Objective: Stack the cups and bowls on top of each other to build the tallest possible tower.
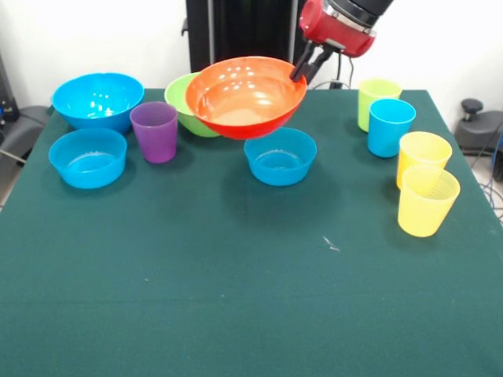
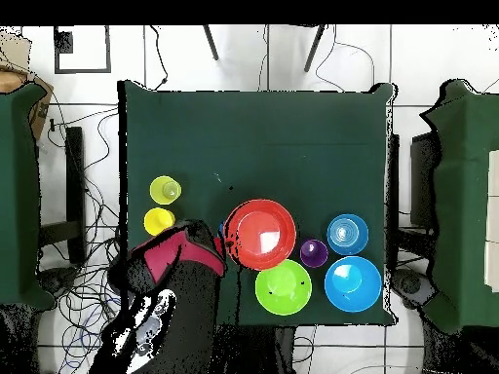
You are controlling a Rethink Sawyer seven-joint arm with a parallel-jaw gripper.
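Note:
My gripper [image 1: 303,69] is shut on the right rim of the wide orange bowl [image 1: 245,96] and holds it tilted in the air, above and just behind a small blue bowl [image 1: 280,155]. In the overhead view the orange bowl [image 2: 261,234] hides that bowl, with the gripper [image 2: 226,240] at its left rim. The purple cup [image 1: 154,131], lime green bowl [image 1: 182,100], large blue bowl [image 1: 98,100] and the other small blue bowl [image 1: 87,157] stand at the left. The lime green cup [image 1: 377,98], blue cup [image 1: 390,127] and two yellow cups [image 1: 423,155] [image 1: 427,202] stand at the right. No tower shows; every piece stands singly.
The green cloth table [image 1: 236,298] has a small white speck [image 1: 331,244] right of centre. The black pedestal [image 1: 236,31] stands behind the far edge. In the overhead view, other green tables [image 2: 19,195] [image 2: 468,195] flank this one, with cables on the floor.

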